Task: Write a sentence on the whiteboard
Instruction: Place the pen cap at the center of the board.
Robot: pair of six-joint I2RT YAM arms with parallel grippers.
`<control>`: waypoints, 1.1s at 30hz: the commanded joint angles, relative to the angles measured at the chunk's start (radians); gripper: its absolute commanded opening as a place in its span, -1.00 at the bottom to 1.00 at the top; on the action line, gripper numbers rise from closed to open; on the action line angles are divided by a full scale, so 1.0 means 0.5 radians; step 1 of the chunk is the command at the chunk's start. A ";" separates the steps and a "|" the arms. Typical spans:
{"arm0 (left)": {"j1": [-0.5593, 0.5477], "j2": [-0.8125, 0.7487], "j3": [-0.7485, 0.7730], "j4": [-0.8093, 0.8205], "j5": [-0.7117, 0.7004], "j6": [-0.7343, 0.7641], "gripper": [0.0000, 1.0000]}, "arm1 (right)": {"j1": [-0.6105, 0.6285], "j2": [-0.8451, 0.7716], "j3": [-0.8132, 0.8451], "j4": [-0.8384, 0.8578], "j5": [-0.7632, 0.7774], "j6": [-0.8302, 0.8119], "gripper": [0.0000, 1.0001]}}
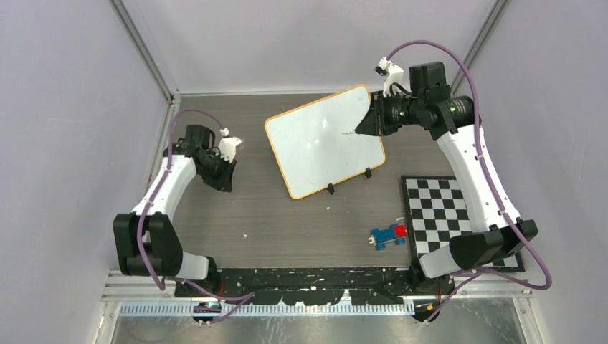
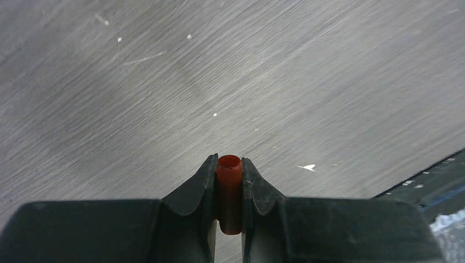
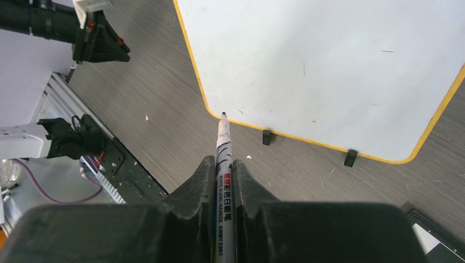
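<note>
A yellow-rimmed whiteboard [image 1: 324,143] stands tilted on black feet at the table's middle back; it also shows in the right wrist view [image 3: 329,71], nearly blank with a few faint marks. My right gripper [image 1: 367,124] is shut on a white whiteboard marker [image 3: 223,164], uncapped, its dark tip over the board's surface near the right edge. In the right wrist view the right gripper [image 3: 224,167] holds the marker pointing forward. My left gripper [image 1: 228,174], left of the board, is shut on the marker's red cap [image 2: 229,189]; it shows in its own wrist view [image 2: 229,164] above bare table.
A black-and-white chequered mat [image 1: 444,215] lies at the right front. A blue and red toy train [image 1: 388,235] lies just left of it. Grey enclosure walls surround the table; a black rail [image 1: 308,276] runs along the near edge.
</note>
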 commanded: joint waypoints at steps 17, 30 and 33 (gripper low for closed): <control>0.001 0.605 -0.085 0.357 -0.644 0.022 -0.83 | 0.046 0.081 -0.030 0.118 -0.122 -0.042 -1.00; -0.017 0.592 -0.011 0.174 -0.474 -0.010 -0.19 | 0.108 0.251 0.067 -0.051 -0.126 -0.246 -0.99; -0.016 0.545 0.032 0.116 -0.394 -0.044 -0.11 | 0.109 0.257 0.069 -0.088 -0.131 -0.283 -0.99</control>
